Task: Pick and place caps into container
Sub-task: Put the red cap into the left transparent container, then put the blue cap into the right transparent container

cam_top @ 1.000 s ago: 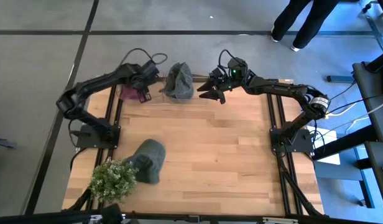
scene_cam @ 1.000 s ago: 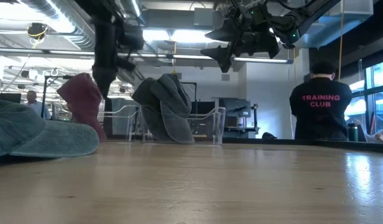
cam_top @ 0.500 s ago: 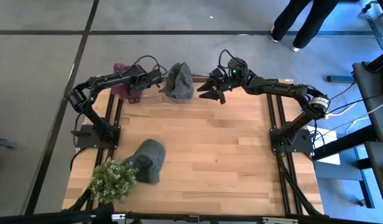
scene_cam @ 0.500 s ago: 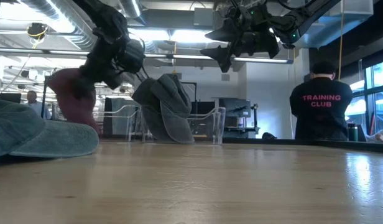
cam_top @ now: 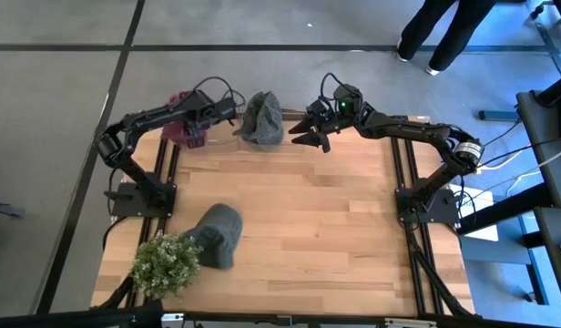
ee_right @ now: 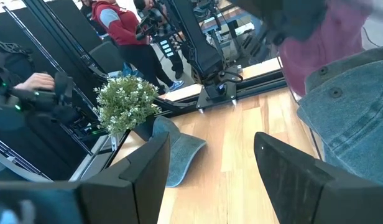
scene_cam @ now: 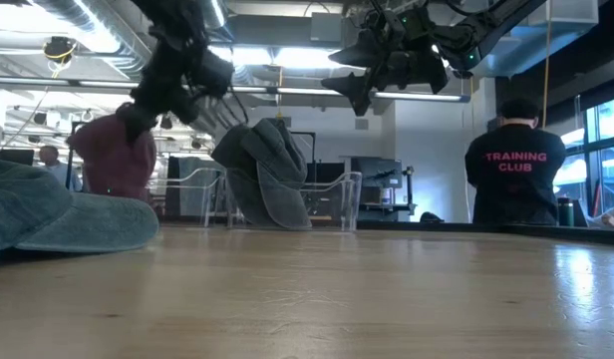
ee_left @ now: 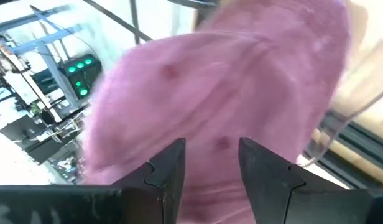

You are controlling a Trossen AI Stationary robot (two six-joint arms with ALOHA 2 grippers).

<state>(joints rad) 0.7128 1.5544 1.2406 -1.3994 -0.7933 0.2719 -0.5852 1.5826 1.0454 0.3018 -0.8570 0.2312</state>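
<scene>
The maroon cap [cam_top: 179, 128] [scene_cam: 112, 157] hangs at the table's far left corner from my left gripper [cam_top: 201, 117], which is shut on it. The cap fills the left wrist view [ee_left: 222, 87]. A grey-green cap [cam_top: 261, 117] [scene_cam: 266, 172] stands on edge in the clear container [scene_cam: 349, 199] at the far edge. Another grey-green cap [cam_top: 217, 234] [scene_cam: 58, 214] lies flat on the table near the front left. My right gripper [cam_top: 310, 133] [scene_cam: 362, 85] hovers open, high up, to the right of the container. My left gripper pinches the maroon cap's cloth [ee_left: 213, 146] between its two fingers [ee_left: 170, 171]. It comes slanting down from the table's right. The cap hangs below and to the left of the fingers. The grey-green cap in front hides whether its lower end touches the table.
A bushy green plant [cam_top: 166, 262] [ee_right: 126, 102] stands at the near left corner beside the flat cap. The middle and right of the wooden table [cam_top: 335, 228] are bare. People show in the room beyond the far edge [scene_cam: 513, 165].
My left gripper has tipped from pointing straight down to slanting and has swung the maroon cap toward the table's far left corner, away from the container. The cap stays in its hold. My right arm has kept still.
</scene>
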